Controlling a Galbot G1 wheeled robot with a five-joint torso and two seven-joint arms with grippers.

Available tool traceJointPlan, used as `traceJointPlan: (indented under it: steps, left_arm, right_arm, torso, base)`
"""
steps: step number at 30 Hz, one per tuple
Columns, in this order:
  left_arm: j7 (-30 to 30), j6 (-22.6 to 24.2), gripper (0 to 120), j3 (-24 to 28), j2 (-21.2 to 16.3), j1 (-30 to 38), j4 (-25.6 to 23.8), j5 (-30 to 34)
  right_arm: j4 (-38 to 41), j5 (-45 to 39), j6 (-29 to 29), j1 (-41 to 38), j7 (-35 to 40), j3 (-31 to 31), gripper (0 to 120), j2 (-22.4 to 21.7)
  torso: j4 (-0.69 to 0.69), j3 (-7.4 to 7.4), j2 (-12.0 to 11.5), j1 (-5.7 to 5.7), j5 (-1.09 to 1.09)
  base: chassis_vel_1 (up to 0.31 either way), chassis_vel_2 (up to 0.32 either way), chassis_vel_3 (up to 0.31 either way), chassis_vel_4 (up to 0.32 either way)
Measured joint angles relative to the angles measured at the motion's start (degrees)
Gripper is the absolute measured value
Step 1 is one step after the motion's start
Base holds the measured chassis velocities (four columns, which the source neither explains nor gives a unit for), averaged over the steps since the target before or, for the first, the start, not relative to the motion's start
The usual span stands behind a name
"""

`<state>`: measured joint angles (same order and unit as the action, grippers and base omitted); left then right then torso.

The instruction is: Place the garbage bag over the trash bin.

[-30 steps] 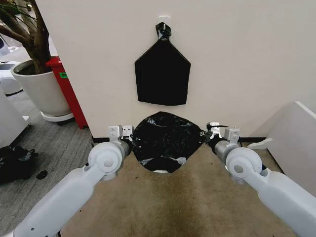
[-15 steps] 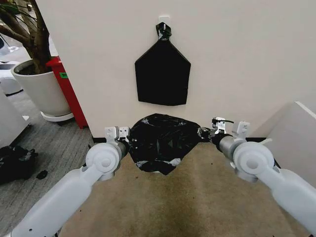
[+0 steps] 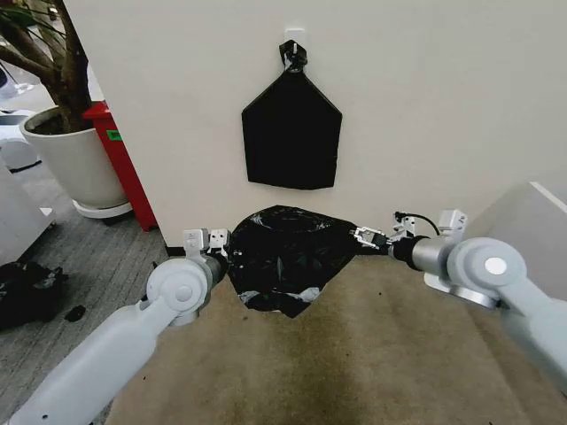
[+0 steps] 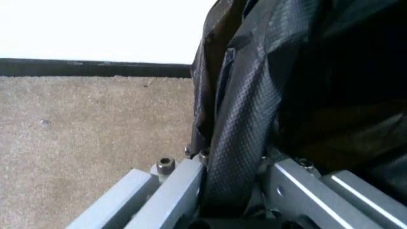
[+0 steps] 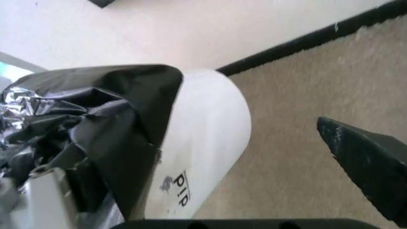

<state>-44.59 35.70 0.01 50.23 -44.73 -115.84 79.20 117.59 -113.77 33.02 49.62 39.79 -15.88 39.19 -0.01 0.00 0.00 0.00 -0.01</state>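
The bag [image 3: 288,257] drapes over the bin [image 5: 203,152] by the wall (white side partly bare). The left gripper [image 3: 215,251] clamps its edge; the right gripper [image 3: 365,237] hangs open beside it.

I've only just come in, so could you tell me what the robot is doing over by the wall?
The robot is fitting a black garbage bag over a small white trash bin on the carpet by the wall. The left gripper is shut on the bag's edge on one side, with film pinched between its fingers. The right gripper is at the opposite edge. The bag covers the bin's top, but part of the bin's white side is bare.
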Motion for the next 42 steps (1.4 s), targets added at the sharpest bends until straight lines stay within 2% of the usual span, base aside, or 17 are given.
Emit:
traceJointPlan:
  steps: [4,9,13,27,30,34,36,38,40,42]
  left_arm:
    - [0.8,0.0,0,-0.2,-0.3,-0.3,-0.4,0.2]
    - [2.4,0.0,0,-1.2,-0.8,-1.2,-1.0,0.7]
    - [3.2,0.0,0,-1.8,-1.1,-1.6,-1.2,0.8]
    - [2.1,0.5,0,-2.6,-1.2,-1.6,-0.5,1.5]
    - [1.5,0.8,0,-2.6,-1.1,-1.0,-0.3,2.6]
    - [-0.2,1.1,0,-2.5,-1.0,0.0,0.1,4.1]
    - [-0.4,1.2,0,-2.4,-1.0,0.2,0.1,4.4]
    - [-0.7,1.3,0,-2.2,-1.1,0.5,0.1,4.7]
    - [-1.0,1.5,0,-1.9,-1.2,1.0,0.1,4.9]
    - [-1.2,1.6,0,-1.7,-1.3,1.2,0.0,5.0]
  right_arm:
    - [-1.5,-0.2,0.8,1.0,-2.6,-0.9,100,0.0]
    - [-4.2,2.3,2.0,3.0,-10.7,-1.0,100,-0.6]
    - [-4.5,3.9,2.2,3.6,-12.5,-0.6,100,-0.7]
    - [5.2,9.0,0.3,3.9,-9.8,-0.8,100,-1.2]
    - [7.9,13.9,0.1,4.4,-9.7,-0.3,100,-1.7]
    - [12.0,24.8,-0.2,5.5,-10.8,-0.3,100,-3.0]
    - [13.4,26.9,-0.2,5.4,-10.9,-0.3,100,-3.2]
    - [15.5,31.4,-0.5,4.1,-11.1,0.6,100,-3.8]
    - [17.7,37.2,-1.7,0.5,-11.3,4.1,100,-4.7]
    - [18.3,38.7,-1.8,-1.4,-11.3,5.5,100,-4.8]
  torso:
    - [0.0,0.0,0.0,0.0,0.01]
    - [0.01,0.0,0.0,0.0,0.01]
    - [0.0,0.0,0.0,0.0,0.02]
    - [0.01,0.0,0.0,0.0,-0.01]
    - [0.01,0.0,0.0,0.0,0.0]
    - [0.0,0.0,0.0,0.0,0.02]
    - [0.0,0.0,0.0,0.0,0.01]
    - [0.0,0.0,0.0,0.0,0.0]
    - [0.0,0.0,0.0,0.0,0.01]
    - [0.0,0.0,0.0,0.0,0.0]
  base:
    - [0.0,0.0,0.0,0.0]
    - [0.0,0.0,0.0,0.0]
    - [0.0,0.0,0.0,0.0]
    - [0.0,0.0,0.0,0.0]
    - [0.0,0.0,0.0,0.0]
    - [0.0,0.0,0.0,0.0]
    - [0.0,0.0,0.0,0.0]
    - [0.0,0.0,0.0,0.0]
    - [0.0,0.0,0.0,0.0]
    - [0.0,0.0,0.0,0.0]
